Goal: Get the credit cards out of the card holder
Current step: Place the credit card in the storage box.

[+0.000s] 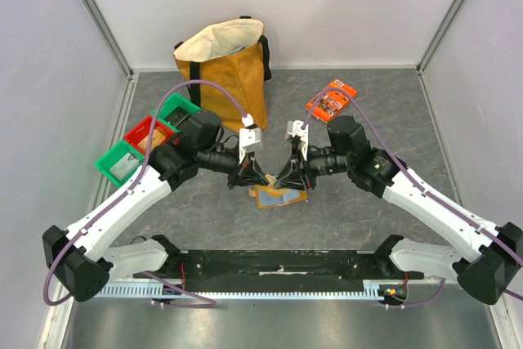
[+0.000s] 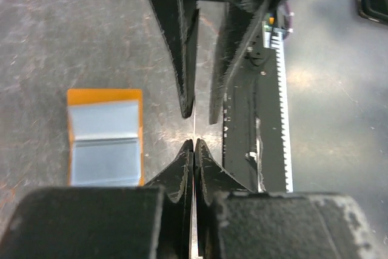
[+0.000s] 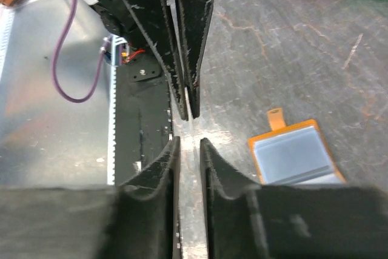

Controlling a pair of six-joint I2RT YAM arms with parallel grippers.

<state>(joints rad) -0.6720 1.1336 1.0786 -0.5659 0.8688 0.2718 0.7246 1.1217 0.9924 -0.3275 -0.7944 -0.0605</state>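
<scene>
Arms both angled inward over mid-table, wrists pitched down, fingertips meeting nose to nose. Left gripper [image 2: 194, 147] is clamped on one credit card [image 2: 194, 130], seen edge-on as a thin pale line. Right gripper [image 3: 189, 145] has its jaws slightly apart either side of that same card; can't tell if they touch it. One card holder [image 2: 104, 137] lies open and flat on the table just beside both grippers, blue-grey pockets up. Elsewhere: one tote bag [image 1: 221, 59], one orange packet [image 1: 333, 100], three bins [image 1: 105, 167].
</scene>
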